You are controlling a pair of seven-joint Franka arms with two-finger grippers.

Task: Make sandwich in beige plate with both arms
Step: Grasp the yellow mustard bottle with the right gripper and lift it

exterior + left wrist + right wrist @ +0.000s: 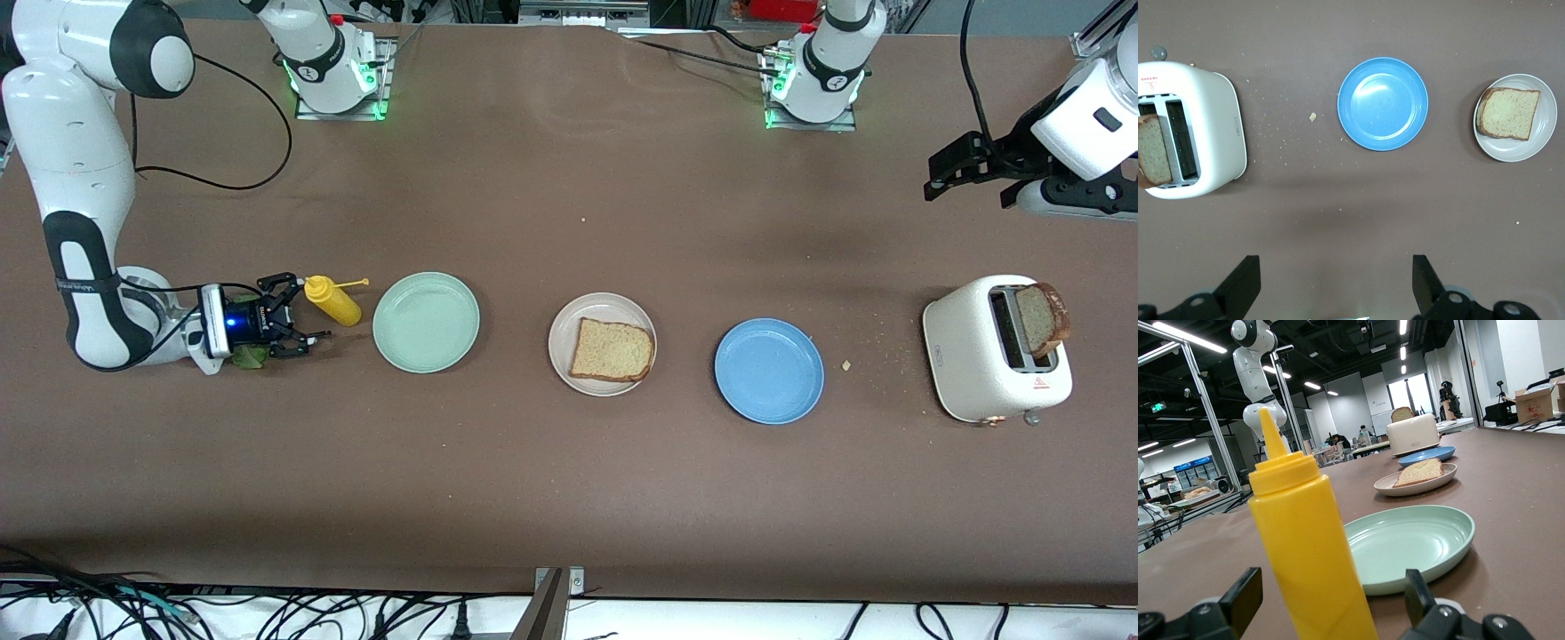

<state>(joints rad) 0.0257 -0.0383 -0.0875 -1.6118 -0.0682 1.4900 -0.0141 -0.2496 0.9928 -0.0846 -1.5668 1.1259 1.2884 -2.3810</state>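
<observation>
Green lettuce (249, 357) sits right under the right pincer (298, 322), which is wide open, empty and low on the surface beside the mustard bottle (333, 300); I'd close on the bottle, lift clear, then carry it to the bread slice (612, 350) on the beige plate (562, 331); left pincer (965, 173) hangs open, waiting near the toaster (965, 356).

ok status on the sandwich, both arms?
Right gripper open, low by the yellow bottle, lettuce under it. Left gripper open, waiting. One slice on beige plate.
</observation>
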